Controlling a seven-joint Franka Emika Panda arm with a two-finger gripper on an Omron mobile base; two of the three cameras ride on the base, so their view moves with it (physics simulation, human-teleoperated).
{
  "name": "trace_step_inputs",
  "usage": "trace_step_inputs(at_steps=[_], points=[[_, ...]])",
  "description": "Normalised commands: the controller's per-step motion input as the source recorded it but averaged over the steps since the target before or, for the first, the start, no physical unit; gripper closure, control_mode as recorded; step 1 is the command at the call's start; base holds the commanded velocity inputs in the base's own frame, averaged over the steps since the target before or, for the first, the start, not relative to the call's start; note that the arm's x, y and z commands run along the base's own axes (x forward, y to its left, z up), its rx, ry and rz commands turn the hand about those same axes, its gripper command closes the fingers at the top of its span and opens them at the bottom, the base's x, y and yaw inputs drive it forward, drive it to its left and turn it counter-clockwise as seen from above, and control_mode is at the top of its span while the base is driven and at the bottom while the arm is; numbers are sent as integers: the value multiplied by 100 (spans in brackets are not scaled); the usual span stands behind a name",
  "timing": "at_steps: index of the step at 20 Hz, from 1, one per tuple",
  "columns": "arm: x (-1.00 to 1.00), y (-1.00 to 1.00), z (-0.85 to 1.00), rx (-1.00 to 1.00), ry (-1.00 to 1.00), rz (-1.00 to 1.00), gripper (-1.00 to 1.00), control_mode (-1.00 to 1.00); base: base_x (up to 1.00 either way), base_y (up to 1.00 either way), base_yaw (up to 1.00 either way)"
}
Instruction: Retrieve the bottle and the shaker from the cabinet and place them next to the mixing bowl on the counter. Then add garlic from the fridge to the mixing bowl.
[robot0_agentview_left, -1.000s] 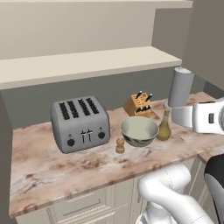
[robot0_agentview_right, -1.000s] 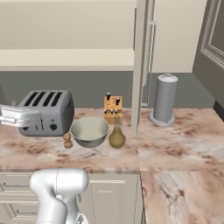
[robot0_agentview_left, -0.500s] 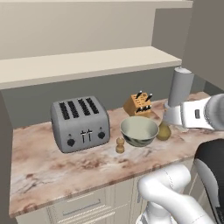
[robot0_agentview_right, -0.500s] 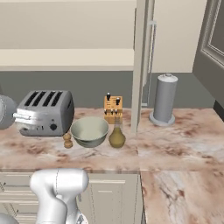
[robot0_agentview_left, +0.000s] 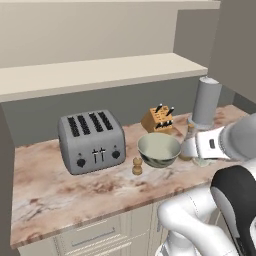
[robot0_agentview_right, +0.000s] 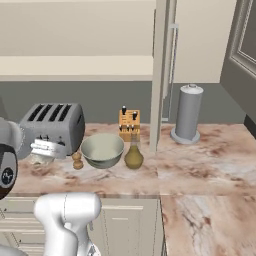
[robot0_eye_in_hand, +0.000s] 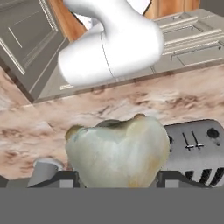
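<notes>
Garlic (robot0_eye_in_hand: 117, 151), whitish ridged bulb, gripped between jaws of gripper (robot0_eye_in_hand: 117, 179). Best carried level until directly above glossy grey-green mixing bowl (robot0_agentview_left: 159, 149), then lowered inside rim before release, clear of olive glass bottle (robot0_agentview_right: 134, 155) and brown wooden shaker (robot0_agentview_left: 137, 166).

Bottle (robot0_agentview_left: 189, 145) partly behind the arm

I see the grey-green mixing bowl (robot0_agentview_right: 102, 149) on the marble counter (robot0_agentview_right: 200, 165), wooden shaker (robot0_agentview_right: 77, 161) left, olive bottle (robot0_agentview_right: 134, 155) right, garlic (robot0_eye_in_hand: 118, 151) close before my hand camera.
</notes>
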Motion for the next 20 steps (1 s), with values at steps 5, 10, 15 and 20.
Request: trace_step_inputs(at_steps=[5, 10, 15, 20], points=[[78, -19, -23, 0, 19, -8, 100, -100, 0, 0, 0], [78, -6, -8, 0, 11, -9, 100, -100, 0, 0, 0], [31, 0, -36, 0, 0, -4, 100, -100, 0, 0, 0], [42, -2, -34, 0, 4, 0, 100, -100, 0, 0, 0]])
